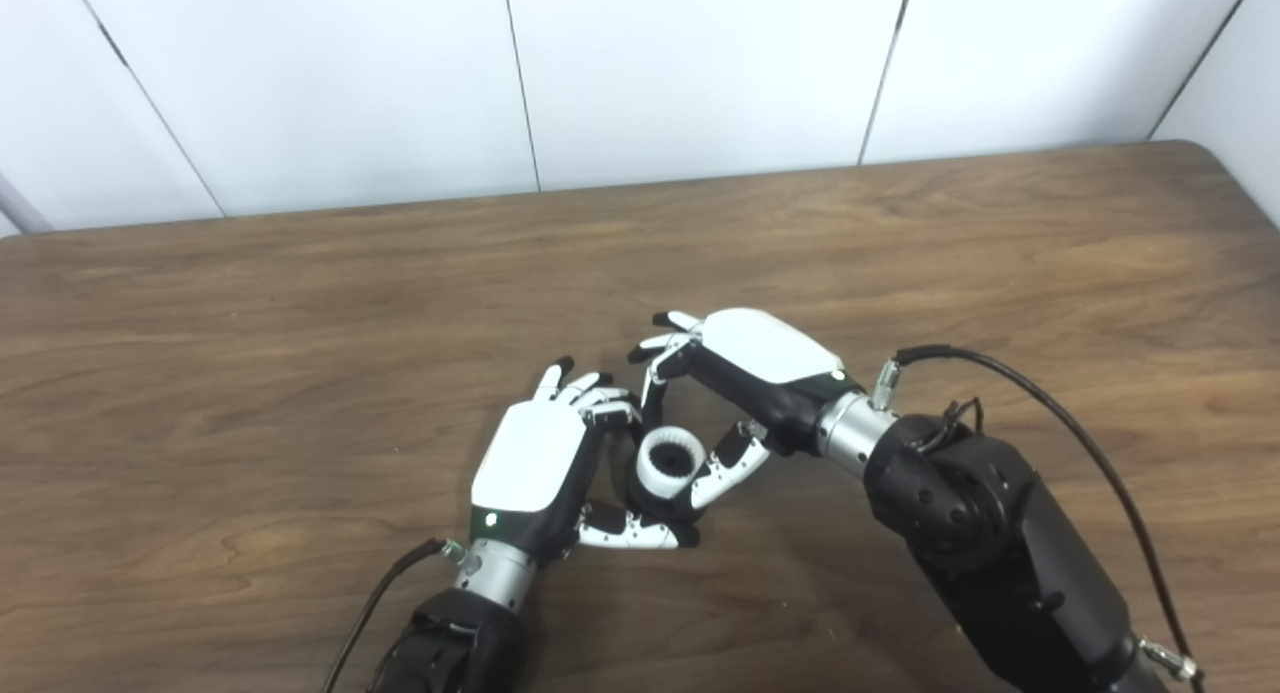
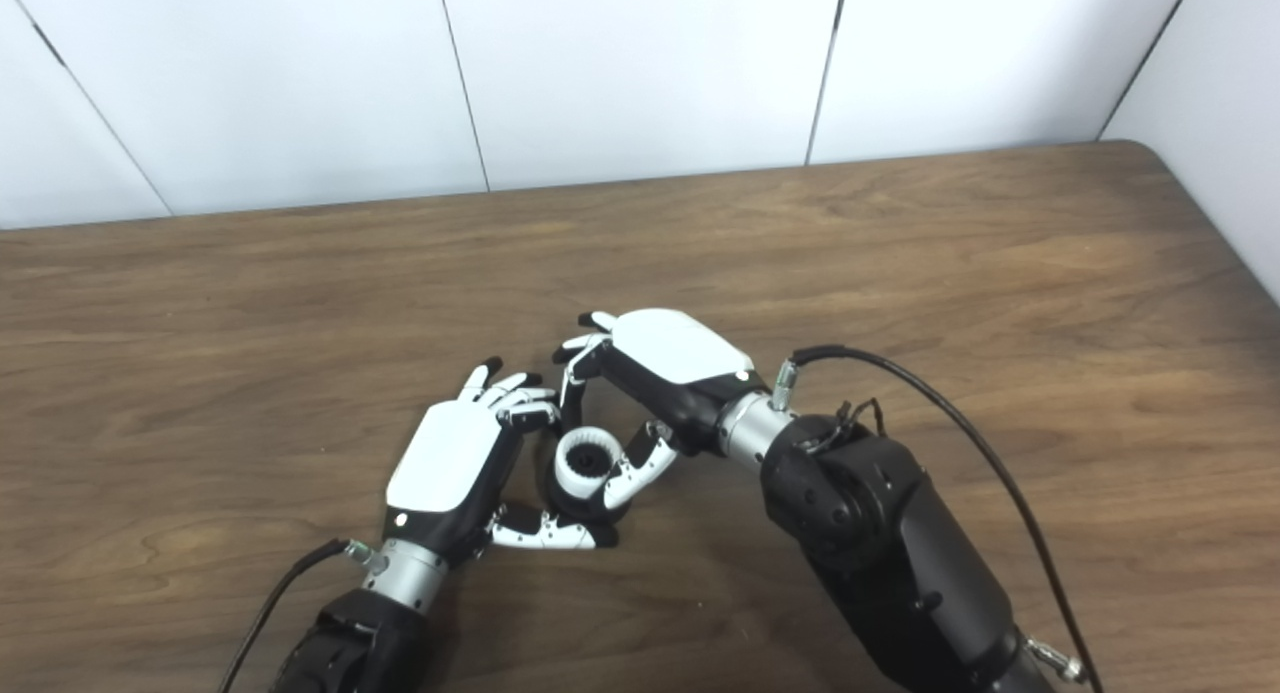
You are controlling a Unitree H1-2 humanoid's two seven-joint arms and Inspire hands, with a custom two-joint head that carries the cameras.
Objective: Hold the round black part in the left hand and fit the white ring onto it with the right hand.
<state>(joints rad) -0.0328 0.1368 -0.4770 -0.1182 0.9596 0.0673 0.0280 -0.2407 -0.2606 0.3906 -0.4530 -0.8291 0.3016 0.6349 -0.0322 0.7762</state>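
The round black part [image 1: 655, 501] sits low on the wooden table [image 1: 300, 323], mostly hidden, with the white ring [image 1: 668, 460] on top of it. My left hand [image 1: 545, 458] is closed around the black part, thumb curled under its near side. My right hand [image 1: 745, 373] comes in from the right, with its thumb and a finger pinching the white ring. The ring also shows in the right eye view [image 2: 587, 462], between the left hand [image 2: 455, 463] and the right hand [image 2: 660, 368]. I cannot tell how deep the ring is seated.
The wooden table ends at a white panelled wall [image 1: 640, 73] at the back. Its right corner [image 1: 1200, 158] is rounded. A black cable [image 1: 1080, 443] loops off my right forearm.
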